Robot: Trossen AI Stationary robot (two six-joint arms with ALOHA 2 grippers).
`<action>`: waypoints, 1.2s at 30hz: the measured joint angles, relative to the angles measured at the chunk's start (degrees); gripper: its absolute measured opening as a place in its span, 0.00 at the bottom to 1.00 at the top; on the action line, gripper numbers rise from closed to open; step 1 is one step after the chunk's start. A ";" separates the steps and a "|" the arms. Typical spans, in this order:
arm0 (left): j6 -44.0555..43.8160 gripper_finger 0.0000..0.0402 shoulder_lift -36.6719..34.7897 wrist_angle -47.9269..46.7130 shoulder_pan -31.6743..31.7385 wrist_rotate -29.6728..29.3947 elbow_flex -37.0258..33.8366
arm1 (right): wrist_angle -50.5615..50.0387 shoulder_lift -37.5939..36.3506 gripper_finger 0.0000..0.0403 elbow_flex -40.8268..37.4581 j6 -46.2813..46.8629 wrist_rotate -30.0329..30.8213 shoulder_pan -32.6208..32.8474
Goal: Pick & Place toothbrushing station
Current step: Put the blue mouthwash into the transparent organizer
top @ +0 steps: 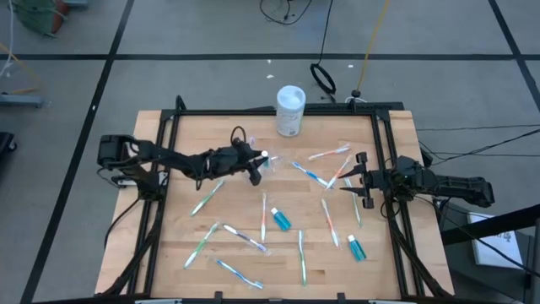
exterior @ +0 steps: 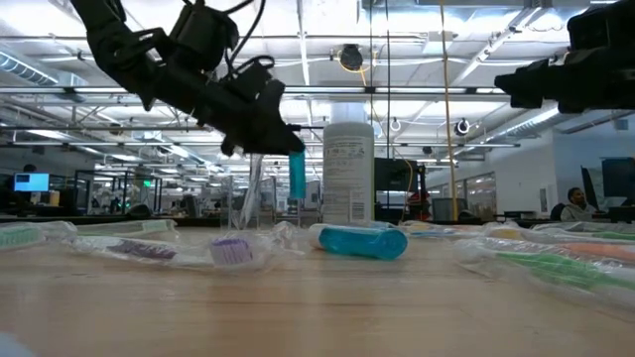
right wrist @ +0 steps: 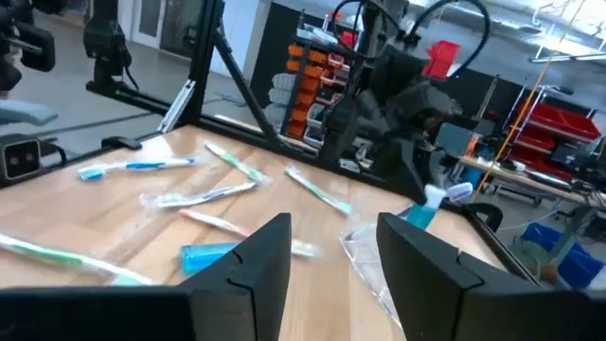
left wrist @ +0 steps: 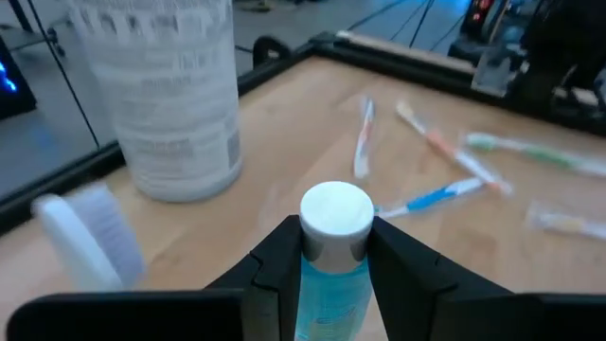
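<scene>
My left gripper hovers above the table's middle, shut on a small blue toothpaste tube with a white cap. The clear plastic cup stands on the table just beside and below the tube; it also shows in the high view. Two more blue tubes and several pastel toothbrushes lie flat on the wood. My right gripper is open and empty at the table's right, above toothbrushes. My left gripper pinches the tube's blue body between its two fingers, just below the white cap. The tube is held upright, cap up, with the body hanging down past the fingertips. The fingers slant down from the table's left. The tube is lifted clear of the table.
A taller white cylindrical container stands at the table's far edge, behind the cup. A black frame runs around the wooden top. Toothbrushes are scattered over the middle, near and right parts of the table.
</scene>
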 joint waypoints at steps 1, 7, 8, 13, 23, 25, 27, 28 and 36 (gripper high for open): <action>0.01 0.26 0.67 0.03 0.02 -0.68 -0.01 | 0.02 0.00 0.37 0.02 0.16 0.83 -0.01; -0.64 0.26 2.20 0.29 0.08 -4.86 0.01 | -0.05 0.00 0.37 0.02 0.50 3.67 -0.02; -0.72 0.26 2.22 0.28 0.08 -4.27 0.01 | -0.05 0.00 0.37 0.02 0.46 3.69 -0.02; -1.47 0.26 2.27 -2.21 -0.11 -2.63 0.01 | -0.05 0.00 0.37 0.02 0.47 3.66 -0.02; -2.61 0.26 2.29 -6.15 -0.20 -2.57 0.03 | -0.05 0.00 0.37 0.02 0.48 3.68 -0.02; -2.61 0.26 2.29 -6.17 -0.20 -2.56 0.03 | -0.05 0.00 0.37 0.02 0.50 3.67 -0.02; -2.56 0.26 2.29 -6.17 -0.20 -2.56 0.05 | -0.05 0.00 0.37 0.02 0.52 3.69 -0.02; -2.57 0.27 2.29 -6.17 -0.20 -2.54 0.05 | -0.05 0.00 0.37 0.02 0.52 3.69 -0.02; -1.97 0.34 2.29 -6.32 -0.20 -2.47 0.05 | -0.07 0.00 0.37 0.02 0.57 3.66 -0.02</action>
